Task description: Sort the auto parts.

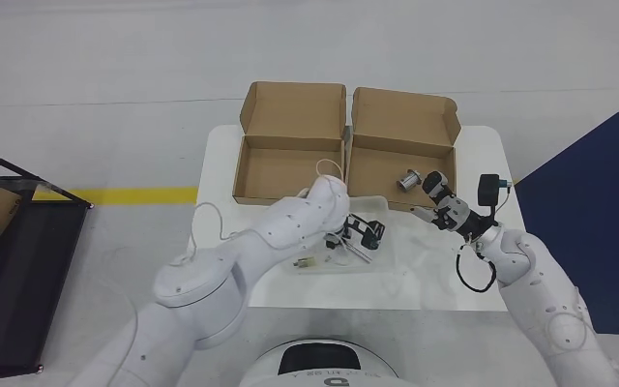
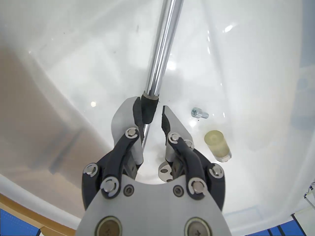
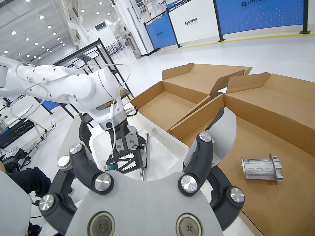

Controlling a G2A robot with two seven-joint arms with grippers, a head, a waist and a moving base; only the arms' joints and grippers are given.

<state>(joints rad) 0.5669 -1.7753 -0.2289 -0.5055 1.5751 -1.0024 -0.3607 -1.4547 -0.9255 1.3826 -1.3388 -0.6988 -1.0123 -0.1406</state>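
Steel rod (image 2: 162,50) lies beneath spread left jaws, bolt (image 2: 199,113) and yellowish cylinder (image 2: 217,146) beside; right jaws spread too.

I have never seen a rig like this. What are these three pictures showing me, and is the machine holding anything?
This is a robot with two arms, each ending in a two-fingered gripper. One picture looks down from a camera above the arms. The other two come from cameras on the wrists.

On the table stand two open cardboard boxes, a left box and a right box, and nearer the robot a white tray of loose parts.

The left gripper is down in the tray, its fingers either side of a shiny metal rod. There is a gap on one side, so it is not yet clamped. Nearby lie a small bolt and a yellowish cylinder.

The right gripper hangs open and empty over the right box, which holds a grey metal part.
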